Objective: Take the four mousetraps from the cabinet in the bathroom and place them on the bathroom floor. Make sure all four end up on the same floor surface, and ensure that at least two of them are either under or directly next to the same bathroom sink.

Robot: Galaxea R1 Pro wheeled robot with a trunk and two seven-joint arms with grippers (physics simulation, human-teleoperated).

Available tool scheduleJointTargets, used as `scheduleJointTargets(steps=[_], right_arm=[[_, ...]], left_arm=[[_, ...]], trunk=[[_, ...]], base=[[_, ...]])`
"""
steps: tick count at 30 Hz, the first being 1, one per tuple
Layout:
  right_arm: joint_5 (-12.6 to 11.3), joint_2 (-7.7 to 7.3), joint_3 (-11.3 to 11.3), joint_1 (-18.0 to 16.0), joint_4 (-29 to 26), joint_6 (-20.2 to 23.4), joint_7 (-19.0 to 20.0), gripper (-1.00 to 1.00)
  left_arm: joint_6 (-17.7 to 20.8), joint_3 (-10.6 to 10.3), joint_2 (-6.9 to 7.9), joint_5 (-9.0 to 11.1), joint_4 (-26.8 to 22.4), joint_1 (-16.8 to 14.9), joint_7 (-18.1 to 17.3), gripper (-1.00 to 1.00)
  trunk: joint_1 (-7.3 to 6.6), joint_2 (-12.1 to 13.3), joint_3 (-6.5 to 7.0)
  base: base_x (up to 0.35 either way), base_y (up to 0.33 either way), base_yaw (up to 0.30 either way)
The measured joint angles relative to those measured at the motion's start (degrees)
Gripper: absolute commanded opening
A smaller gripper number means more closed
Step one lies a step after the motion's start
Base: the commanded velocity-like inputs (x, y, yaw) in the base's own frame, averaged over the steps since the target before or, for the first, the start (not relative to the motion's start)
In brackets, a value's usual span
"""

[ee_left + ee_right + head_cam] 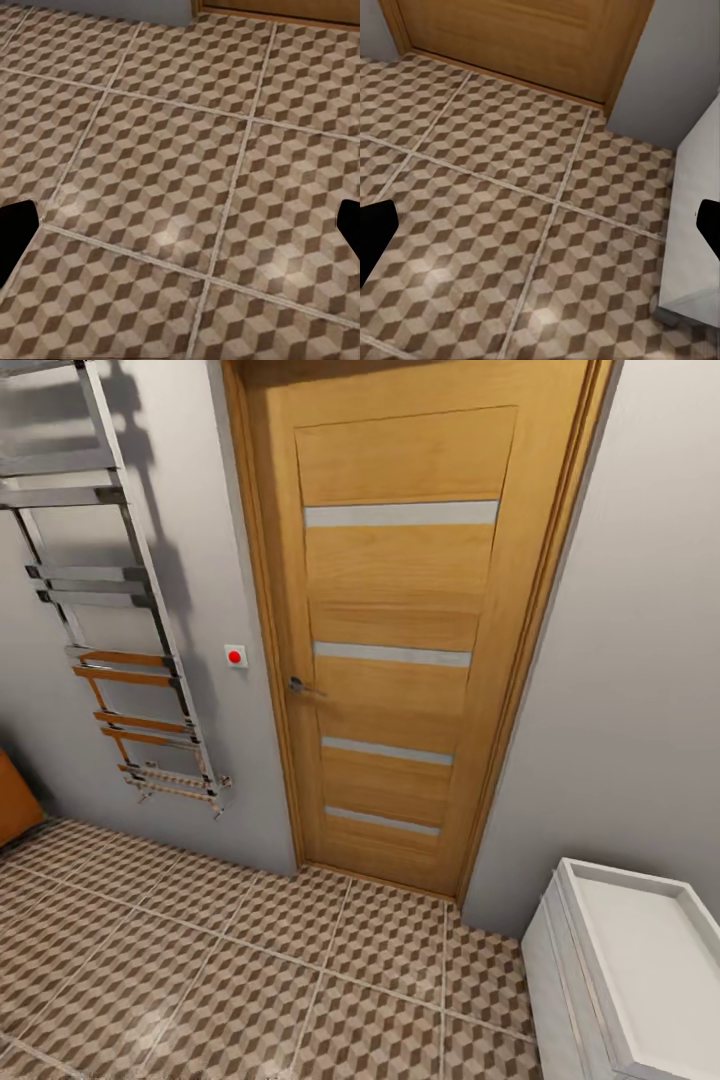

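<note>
A closed orange-brown wooden door (400, 630) with four pale horizontal strips and a small metal handle stands straight ahead in a grey wall. To its left a chrome ladder-style towel rail (110, 610) hangs on the wall, with a small white switch with a red dot (235, 656) between rail and door. The bathroom floor (250, 980), tiled in a brown, beige and white cube pattern, spreads below. At the lower right corner sits the bathroom sink (640, 960) (a white rectangular basin on a white unit).

The left tool (180, 225) hangs above bare floor tiles, its two dark fingertips (15, 232) spread wide apart with nothing between them. The right tool (540, 225) is likewise spread wide and empty above the floor, the white vanity unit (697, 225) close beside one fingertip.
</note>
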Motion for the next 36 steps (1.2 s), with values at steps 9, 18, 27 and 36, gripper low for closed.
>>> scheduleJointTargets(steps=[9, 18, 27, 36], right_arm=[[0.0, 0.00, 0.0, 0.0, 0.0, 0.0, 0.0, 1.00], [0.0, 0.00, 0.0, 0.0, 0.0, 0.0, 0.0, 1.00], [0.0, 0.00, 0.0, 0.0, 0.0, 0.0, 0.0, 1.00], [0.0, 0.00, 0.0, 0.0, 0.0, 0.0, 0.0, 1.00]], left_arm=[[0.0, 0.0, 0.00, 0.0, 0.0, 0.0, 0.0, 1.00], [0.0, 0.0, 0.00, 0.0, 0.0, 0.0, 0.0, 1.00], [0.0, 0.0, 0.00, 0.0, 0.0, 0.0, 0.0, 1.00], [0.0, 0.0, 0.00, 0.0, 0.0, 0.0, 0.0, 1.00]], trunk=[[0.00, 0.0, -0.28], [0.00, 0.0, -0.55], [0.00, 0.0, -0.83], [0.00, 0.0, -1.10]], base=[[0.000, 0.000, 0.269], [0.000, 0.000, 0.269], [0.000, 0.000, 0.269], [0.000, 0.000, 0.266]])
